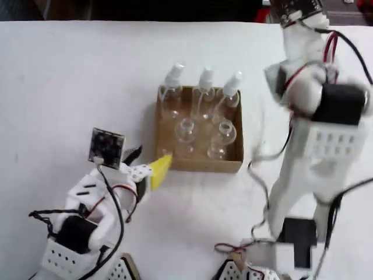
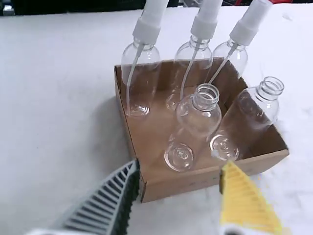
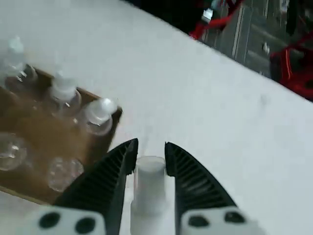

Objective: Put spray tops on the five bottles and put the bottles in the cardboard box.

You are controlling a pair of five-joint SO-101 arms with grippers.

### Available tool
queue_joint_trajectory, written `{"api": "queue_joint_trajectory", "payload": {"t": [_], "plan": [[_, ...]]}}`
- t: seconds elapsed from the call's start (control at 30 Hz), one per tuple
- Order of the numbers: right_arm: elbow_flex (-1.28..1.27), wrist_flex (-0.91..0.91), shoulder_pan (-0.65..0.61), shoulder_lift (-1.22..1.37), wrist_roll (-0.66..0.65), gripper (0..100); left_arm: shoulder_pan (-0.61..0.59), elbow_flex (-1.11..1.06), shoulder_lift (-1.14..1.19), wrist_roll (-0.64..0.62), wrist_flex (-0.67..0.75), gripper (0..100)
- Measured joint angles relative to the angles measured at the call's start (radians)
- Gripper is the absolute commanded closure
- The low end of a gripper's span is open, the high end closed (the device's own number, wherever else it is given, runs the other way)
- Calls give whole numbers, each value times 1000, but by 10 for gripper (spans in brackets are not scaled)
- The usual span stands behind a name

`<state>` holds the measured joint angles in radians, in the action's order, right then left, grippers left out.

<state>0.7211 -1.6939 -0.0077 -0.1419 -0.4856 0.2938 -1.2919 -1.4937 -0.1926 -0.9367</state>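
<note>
A cardboard box point(image 1: 198, 163) in the middle of the table holds five clear bottles. The three at the back point(image 1: 204, 96) wear white spray tops point(image 2: 203, 22). The two at the front, one point(image 2: 195, 122) beside the other point(image 2: 257, 112), have bare necks. My left gripper point(image 2: 181, 166) is open at the box's near left corner, its grey finger point(image 2: 115, 196) outside the wall and its yellow finger point(image 2: 244, 198) by the front wall. My right gripper point(image 3: 149, 149) hovers to the right of the box, shut on a white spray top point(image 3: 149, 188).
White table point(image 1: 70, 76) lies all around the box. The right arm's white body and cables point(image 1: 317, 146) stand upright to the box's right. The left arm's base point(image 1: 76, 239) sits at the near left edge.
</note>
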Motion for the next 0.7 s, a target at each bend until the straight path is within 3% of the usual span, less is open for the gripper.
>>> {"api": "queue_joint_trajectory", "payload": {"t": [0.33, 0.5, 0.7], "plan": [[-140, 2, -350, -95, 262, 983, 149, 137, -2, -34, -64, 718], [-224, 11, -393, -100, 414, 983, 196, 201, -15, -43, -103, 714], [-290, 20, -436, -100, 446, 983, 204, 207, -6, -43, -103, 714]]}}
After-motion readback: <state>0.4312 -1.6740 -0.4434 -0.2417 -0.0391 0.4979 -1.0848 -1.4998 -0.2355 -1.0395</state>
